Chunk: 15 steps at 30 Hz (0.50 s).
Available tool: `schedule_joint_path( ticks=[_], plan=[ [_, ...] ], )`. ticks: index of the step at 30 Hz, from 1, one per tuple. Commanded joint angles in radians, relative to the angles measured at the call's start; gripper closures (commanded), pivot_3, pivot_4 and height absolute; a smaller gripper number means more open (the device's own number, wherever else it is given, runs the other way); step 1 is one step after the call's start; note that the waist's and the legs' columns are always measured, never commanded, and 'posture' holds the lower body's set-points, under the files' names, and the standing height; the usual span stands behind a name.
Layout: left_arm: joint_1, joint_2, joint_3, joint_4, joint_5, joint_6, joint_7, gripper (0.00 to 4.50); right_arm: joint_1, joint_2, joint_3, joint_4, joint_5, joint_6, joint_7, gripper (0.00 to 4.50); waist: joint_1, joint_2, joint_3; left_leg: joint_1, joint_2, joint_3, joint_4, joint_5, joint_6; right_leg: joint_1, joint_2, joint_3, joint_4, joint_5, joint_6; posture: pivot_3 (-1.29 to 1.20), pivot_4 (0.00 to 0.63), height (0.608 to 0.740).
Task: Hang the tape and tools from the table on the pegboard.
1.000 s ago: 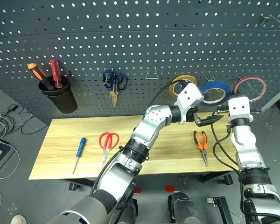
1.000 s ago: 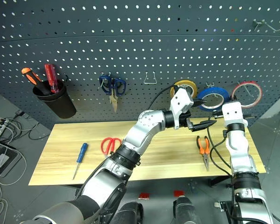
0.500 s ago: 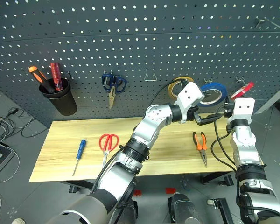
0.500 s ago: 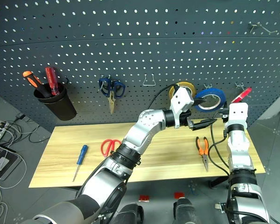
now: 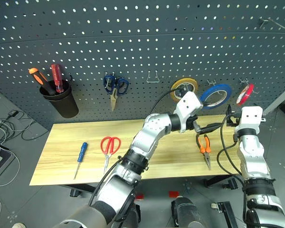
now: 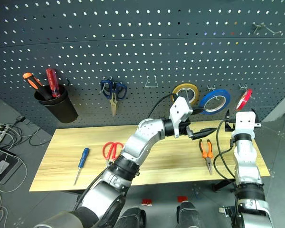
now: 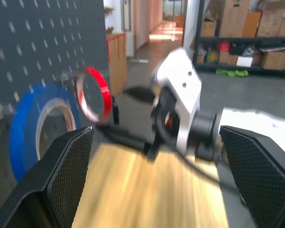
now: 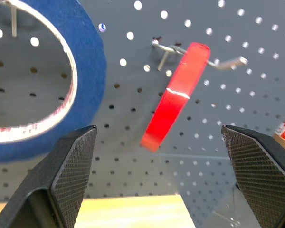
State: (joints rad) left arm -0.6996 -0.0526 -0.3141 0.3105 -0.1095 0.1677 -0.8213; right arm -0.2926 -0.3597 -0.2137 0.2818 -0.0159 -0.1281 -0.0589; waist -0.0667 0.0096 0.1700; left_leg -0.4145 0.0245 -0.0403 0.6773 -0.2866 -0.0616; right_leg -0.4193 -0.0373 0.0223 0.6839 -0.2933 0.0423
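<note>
The red tape point(image 5: 245, 93) hangs edge-on from a hook point(image 8: 167, 49) on the dark grey pegboard point(image 5: 142, 42), at the right. My right gripper point(image 8: 157, 129) is open just below and in front of it, not touching it. My left gripper point(image 5: 210, 127) is open too and points right, above the table point(image 5: 61, 166), close to the right wrist. The orange-and-black pliers point(image 5: 204, 146) lie on the wood under it. Red-handled scissors point(image 5: 109, 145) and the small blue-handled screwdriver point(image 5: 80, 152) lie on the table's left part.
On the pegboard hang a blue roll point(image 5: 215, 95), a yellow roll point(image 5: 184, 86), blue-handled scissors point(image 5: 115, 85), an empty wire hook point(image 5: 153, 76) and a black cup point(image 5: 61, 99) holding orange and red screwdrivers. Cables lie on the floor at the left.
My right gripper opened and let go of the red tape, which now hangs on its hook. The right hand sank and drew back. My left hand shifted a little.
</note>
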Motion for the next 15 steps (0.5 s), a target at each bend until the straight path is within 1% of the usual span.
schedule_joint_path(
  ticks=[1, 3, 6, 7, 10, 12, 15],
  plan=[
    [0.057, 0.045, -0.024, -0.088, 0.016, -0.002, -0.007, 0.00, 0.069, 0.026, -0.017, -0.192, 0.028, 0.123, 0.002, 0.03, 0.000, 0.000, 0.000, 0.000, 0.000, 0.000, 0.000, 0.000, 0.000, 0.000, 0.000, 0.000, 0.000, 0.000, 0.000, -0.07, 0.174, 0.740],
    [0.104, 0.084, -0.022, -0.125, 0.024, 0.010, 0.004, 0.00, 0.136, 0.044, -0.006, -0.317, 0.038, 0.264, 0.018, 0.03, 0.004, -0.001, 0.003, 0.000, 0.000, 0.000, 0.000, 0.000, 0.000, 0.000, 0.000, 0.001, 0.000, 0.000, 0.000, -0.07, 0.212, 0.740],
    [0.174, 0.154, -0.030, -0.153, 0.059, -0.004, 0.017, 0.00, 0.214, 0.073, 0.037, -0.446, 0.045, 0.469, 0.045, 0.03, 0.009, -0.001, 0.003, 0.001, 0.000, 0.000, 0.001, -0.002, 0.003, 0.001, 0.000, 0.001, -0.001, 0.000, 0.000, -0.07, 0.224, 0.740],
    [0.196, 0.175, -0.035, -0.159, 0.071, -0.012, 0.022, 0.00, 0.232, 0.083, 0.054, -0.468, 0.048, 0.520, 0.052, 0.03, 0.009, -0.002, 0.004, 0.003, 0.000, 0.000, 0.001, -0.003, 0.005, 0.003, 0.000, 0.001, -0.002, 0.000, 0.000, -0.08, 0.237, 0.740],
    [0.271, 0.244, -0.042, -0.164, 0.106, -0.041, 0.031, 0.00, 0.263, 0.129, 0.105, -0.494, 0.045, 0.641, 0.056, 0.03, 0.010, -0.005, 0.009, 0.017, 0.000, 0.000, -0.001, -0.010, 0.017, 0.016, 0.001, 0.002, -0.004, -0.002, -0.001, -0.07, 0.261, 0.740],
    [0.310, 0.281, -0.038, -0.177, 0.114, -0.047, 0.028, 0.00, 0.254, 0.158, 0.137, -0.503, 0.040, 0.695, 0.056, 0.03, 0.010, -0.005, 0.018, 0.017, 0.000, 0.000, -0.001, -0.010, 0.017, 0.016, 0.001, 0.003, -0.004, -0.002, -0.001, -0.06, 0.284, 0.740],
    [0.350, 0.308, -0.033, -0.223, 0.108, -0.027, 0.025, 0.00, 0.225, 0.180, 0.175, -0.514, 0.048, 0.770, 0.082, 0.03, 0.011, -0.007, 0.041, 0.018, 0.000, -0.002, 0.000, -0.010, 0.017, 0.016, 0.001, 0.004, -0.002, -0.002, -0.001, -0.04, 0.311, 0.740]
  ],
)
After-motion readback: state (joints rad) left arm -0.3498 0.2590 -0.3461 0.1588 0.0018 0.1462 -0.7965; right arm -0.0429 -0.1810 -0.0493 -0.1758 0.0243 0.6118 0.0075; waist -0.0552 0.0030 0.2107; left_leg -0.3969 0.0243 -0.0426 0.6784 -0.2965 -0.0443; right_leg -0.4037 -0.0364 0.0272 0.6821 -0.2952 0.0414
